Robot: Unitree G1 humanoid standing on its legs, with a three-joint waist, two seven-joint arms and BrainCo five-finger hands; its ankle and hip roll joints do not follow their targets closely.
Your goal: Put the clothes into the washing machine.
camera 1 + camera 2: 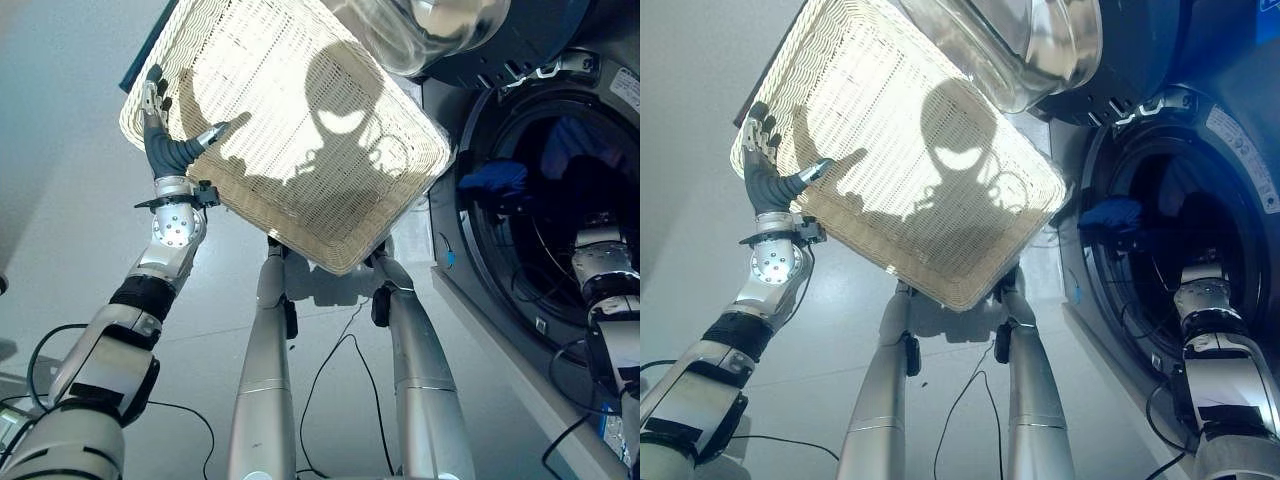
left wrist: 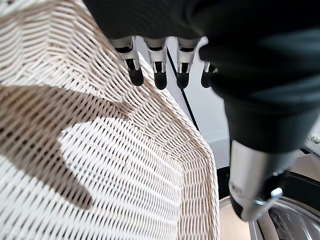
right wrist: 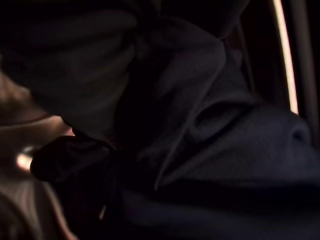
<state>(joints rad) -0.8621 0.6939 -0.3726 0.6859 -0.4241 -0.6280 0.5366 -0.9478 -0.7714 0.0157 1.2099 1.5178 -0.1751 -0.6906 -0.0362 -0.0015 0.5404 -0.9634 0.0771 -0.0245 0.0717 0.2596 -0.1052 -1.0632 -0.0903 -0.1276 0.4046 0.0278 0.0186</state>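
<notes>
My left hand holds the white wicker basket by its left rim, thumb on the inside and fingers over the edge. The basket is raised and tilted towards the washing machine on the right, and its bare woven bottom faces me. My right wrist reaches into the open drum, with the hand hidden in the dark inside. Blue clothes lie in the drum by its left edge. Dark blue cloth shows close up in the right wrist view.
The machine's round glass door stands swung open above the basket's far corner. Pale floor stretches to the left of the basket.
</notes>
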